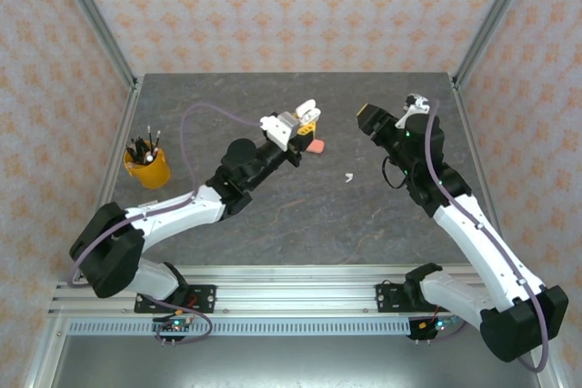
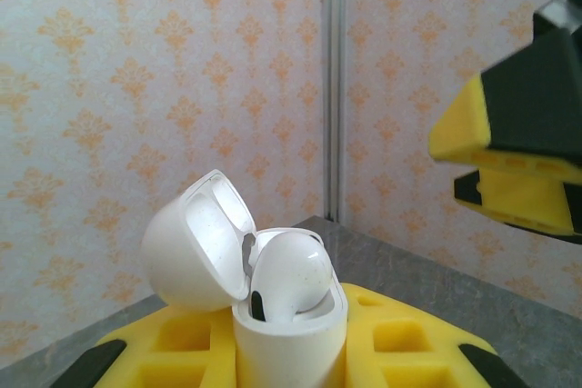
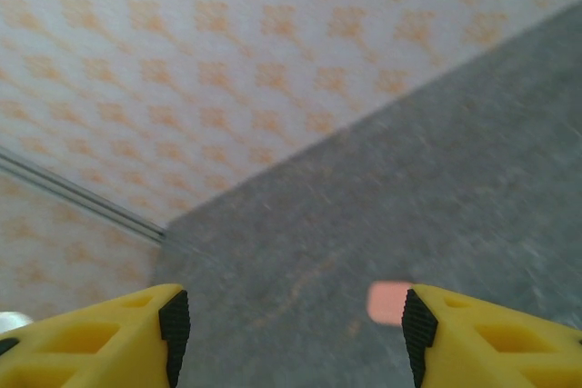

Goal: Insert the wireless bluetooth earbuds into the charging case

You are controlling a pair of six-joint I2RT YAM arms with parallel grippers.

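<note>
**A:** Where is the case?

**B:** The case (image 2: pixel 291 343) is just above the middle of the top view. It is pinched upright between the yellow fingers (image 2: pixel 155 361) of the left gripper (image 1: pixel 307 116), clear of the table (image 1: pixel 273 224). Its lid (image 2: pixel 195 247) is tipped back to the left in the left wrist view, so the case stands open.

**A:** Is anything inside?

**B:** One white earbud (image 2: pixel 289 272) sits in it, its rounded head above the rim. I can't tell whether there is a second one beside it.

**A:** And on the table?

**B:** A loose earbud (image 1: pixel 348 176), also white, lies right of centre between the two arms, apart from both grippers. A pink item (image 1: pixel 316 146) lies just below the left gripper in the top view. It is small there and only a blur in the right wrist view. It doesn't look like an earbud, but I can't say whether it is a case or something else.

**A:** What about the right gripper?

**B:** The right gripper (image 3: pixel 291 338) has its jaws spread wide with nothing between them. In the top view it is right of the case, near it but not touching. In the left wrist view its fingers show at the upper right edge.

**A:** Anything else?

**B:** A yellow cup (image 1: pixel 147 168) of pens stands at the left of the table, close to a small white block.
</note>
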